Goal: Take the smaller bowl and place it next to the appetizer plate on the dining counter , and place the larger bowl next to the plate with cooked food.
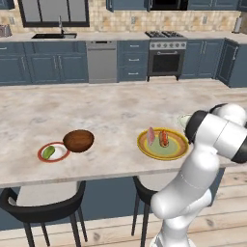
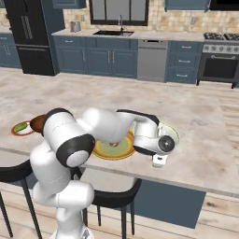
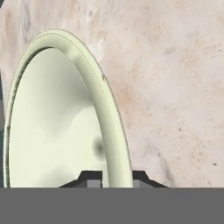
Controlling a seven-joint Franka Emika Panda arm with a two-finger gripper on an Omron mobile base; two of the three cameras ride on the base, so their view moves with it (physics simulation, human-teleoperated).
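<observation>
Looking at a long beige marble-patterned dining counter point(image 1: 111, 111) with a dark blue base and black stools point(image 1: 41, 207) tucked under the near edge. Over toward 9 o'clock in the left base view: small white round appetizer plate with a red rim point(image 1: 53, 152) carrying one green piece, and touching it at its 2 o'clock, the small glossy reddish-brown smaller bowl point(image 1: 78, 140), upright on the slab. Nearer the middle, at about 3 o'clock from that bowl and well apart from it: larger round yellow plate with an olive-green centre and pink and red cooked food point(image 1: 163, 143). White Franka arm point(image 2: 70, 140) bent hard at the elbow in the right base view, forearm stretched low and roughly level across the yellow plate, wrist rolled so the hand points out over the counter. Gripper point(image 3: 117, 180) clenched on the rim of the wide cream-white larger bowl with the pale greenish inside point(image 3: 57, 127): in the hand view, one dark fingertip point(image 3: 89, 178) inside the rim, the other outside, wall pinched between. Same bowl poking out just past the wrist in the right base view point(image 2: 169, 131), at 3 o'clock of the yellow plate and just beside it. Can't tell whether its foot sits on the marble or hangs a bit above it.
</observation>
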